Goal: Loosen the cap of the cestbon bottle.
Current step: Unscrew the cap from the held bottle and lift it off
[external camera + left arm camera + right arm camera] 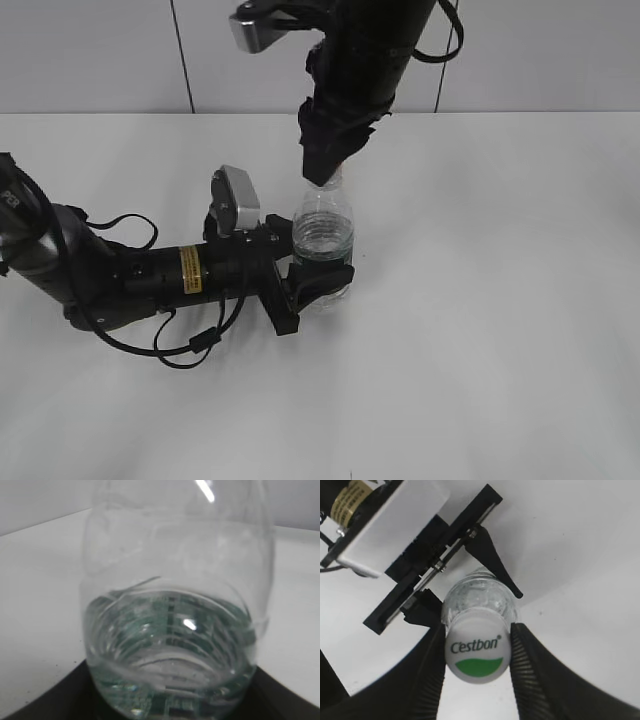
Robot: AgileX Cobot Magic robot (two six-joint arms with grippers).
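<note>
Two grippers held an upright bottle (323, 235) on a white table (500, 300).
Left gripper (318, 283) clamped its body; right gripper (477, 652) fingers pinched the cap (477, 650).

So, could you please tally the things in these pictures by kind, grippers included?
Bottles: 1, the cestbon bottle
Caps: 1, the cap
Grippers: 2, the left gripper and the right gripper
Tables: 1, the white table
Total: 5

one cestbon bottle (323, 235), one cap (478, 651), two grippers, one table (520, 300)
</note>
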